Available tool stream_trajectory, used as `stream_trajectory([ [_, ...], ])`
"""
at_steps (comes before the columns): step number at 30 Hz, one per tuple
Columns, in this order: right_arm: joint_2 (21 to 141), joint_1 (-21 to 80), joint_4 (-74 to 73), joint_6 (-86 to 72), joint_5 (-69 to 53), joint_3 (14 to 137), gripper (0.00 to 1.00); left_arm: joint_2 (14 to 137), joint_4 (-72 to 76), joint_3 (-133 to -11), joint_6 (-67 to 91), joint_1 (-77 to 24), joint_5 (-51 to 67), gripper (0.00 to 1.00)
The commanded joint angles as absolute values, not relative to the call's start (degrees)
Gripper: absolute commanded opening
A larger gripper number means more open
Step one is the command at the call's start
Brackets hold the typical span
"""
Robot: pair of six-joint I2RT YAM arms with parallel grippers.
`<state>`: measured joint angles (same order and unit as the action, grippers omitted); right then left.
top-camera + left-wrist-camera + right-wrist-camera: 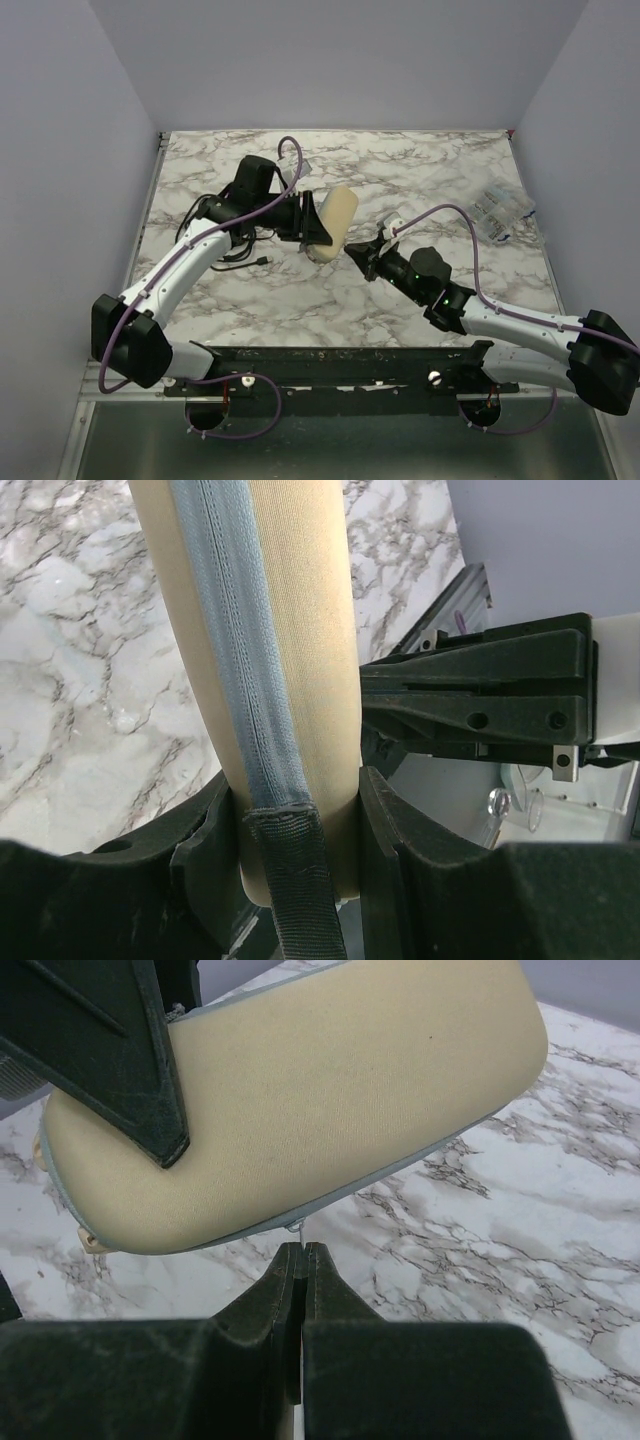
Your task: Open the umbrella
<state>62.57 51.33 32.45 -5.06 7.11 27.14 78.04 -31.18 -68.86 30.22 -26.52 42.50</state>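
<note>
From above, the left gripper (318,234) clamps the pale case (338,214) over the table's (450,170) middle; no umbrella shows, presumably zipped inside. Left wrist: its fingers (200,865) flank the zipper (235,650). Right wrist: the right gripper (302,1258), pinched shut at the seam, could slip off the thin pull.

matt beige cloth case (330,1110), grey woven zip (240,680), marble-look table (300,300), matt blk plastic fingers (250,1320)

A marbled table (300,300) bears a clear plastic packet (503,212) and black cable (245,258).
</note>
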Motion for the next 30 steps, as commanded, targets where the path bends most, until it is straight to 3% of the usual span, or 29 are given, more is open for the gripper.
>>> stream_trajectory([
  [1, 62.1, 51.2, 33.5, -5.5, 8.2, 26.2, 0.01, 74.3, -34.9, -68.9, 31.9, -26.2, 32.7, 0.00],
  [8, 62.2, 51.2, 33.3, -5.9, 8.4, 26.7, 0.01, 67.6, -25.3, -61.6, 33.9, -25.6, 31.1, 0.00],
  [30, 64.4, 51.2, 34.4, -6.1, 9.0, 27.6, 0.01, 65.3, -33.4, -64.3, 32.6, -25.0, 44.1, 0.00],
])
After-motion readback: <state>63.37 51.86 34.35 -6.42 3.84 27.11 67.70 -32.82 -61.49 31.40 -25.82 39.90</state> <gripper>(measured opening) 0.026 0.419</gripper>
